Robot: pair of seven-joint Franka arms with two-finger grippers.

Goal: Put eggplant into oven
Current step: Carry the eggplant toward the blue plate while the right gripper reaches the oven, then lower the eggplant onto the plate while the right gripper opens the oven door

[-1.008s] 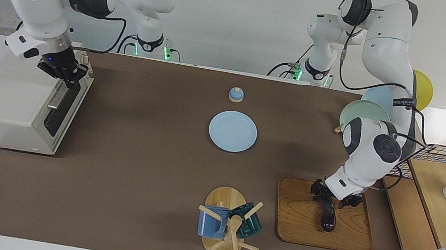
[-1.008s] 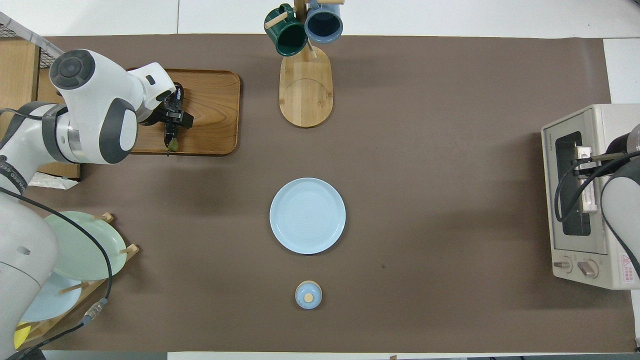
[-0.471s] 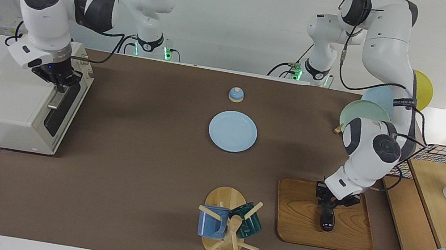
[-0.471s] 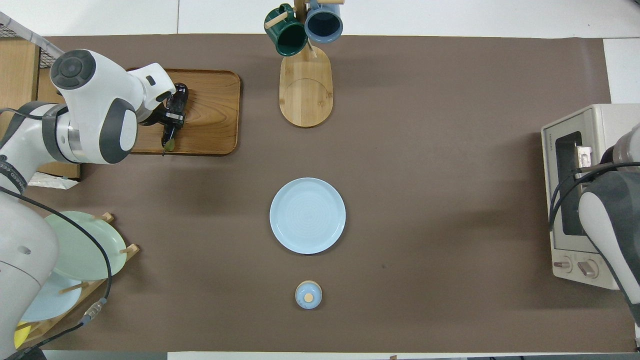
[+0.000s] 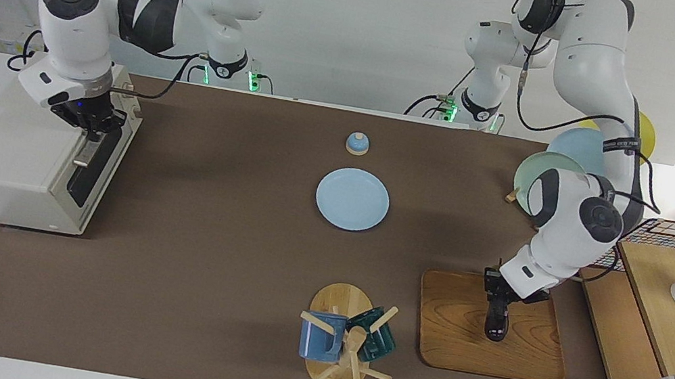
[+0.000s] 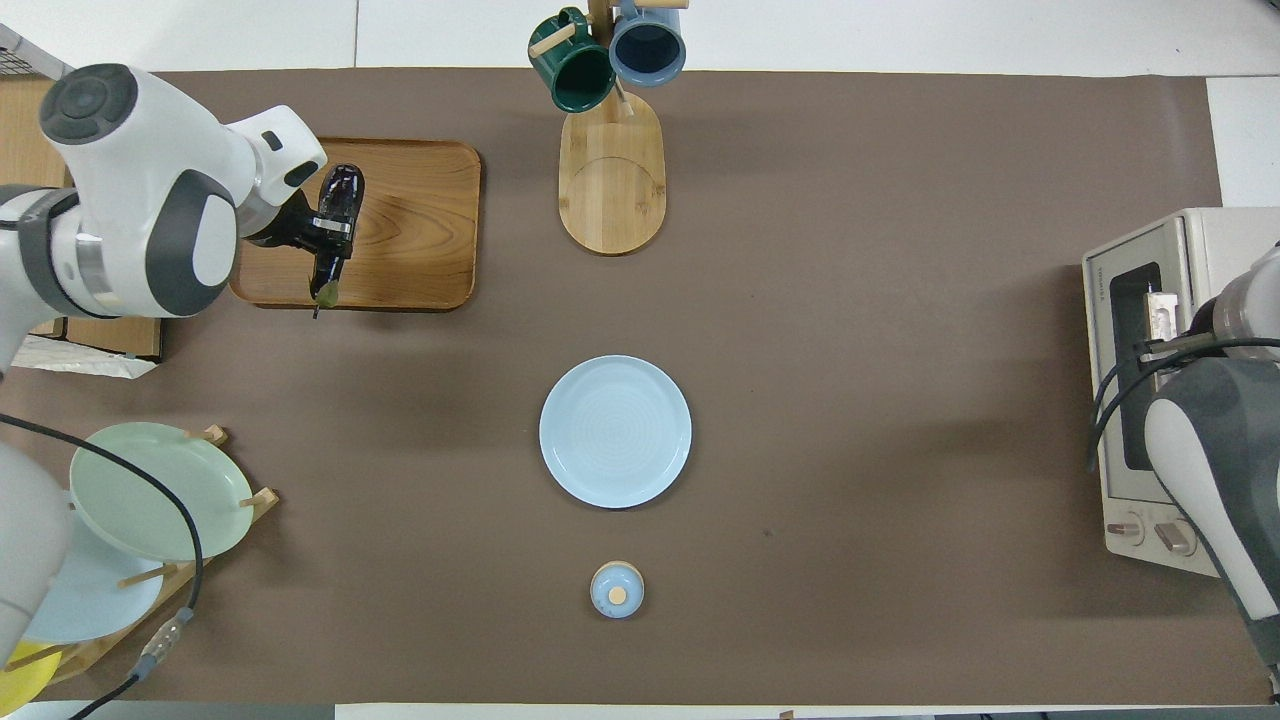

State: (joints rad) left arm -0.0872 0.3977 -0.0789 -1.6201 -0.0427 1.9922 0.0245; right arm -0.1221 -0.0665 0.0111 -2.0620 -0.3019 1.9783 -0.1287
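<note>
The dark purple eggplant (image 5: 497, 320) hangs lengthwise in my left gripper (image 5: 497, 302), which is shut on it just above the wooden tray (image 5: 457, 336). In the overhead view the eggplant (image 6: 343, 195) lies across the left gripper (image 6: 330, 232), with its green stem end over the tray's (image 6: 420, 230) edge nearer the robots. The cream-white oven (image 5: 13, 162) stands at the right arm's end of the table with its dark glass door up. My right gripper (image 5: 87, 115) is at the top edge of that door, by the metal bar handle (image 5: 84, 153). The oven (image 6: 1150, 400) is partly covered by the right arm.
A light blue plate (image 5: 352, 199) lies mid-table, with a small blue bell (image 5: 357, 143) nearer the robots. A mug tree (image 5: 346, 342) with a blue and a green mug stands beside the tray. A plate rack (image 5: 553, 171) and a wooden shelf (image 5: 666, 313) stand at the left arm's end.
My left gripper has risen with the eggplant, lifting it off the tray. My right arm has shifted a little while its gripper stayed at the oven door's top edge.
</note>
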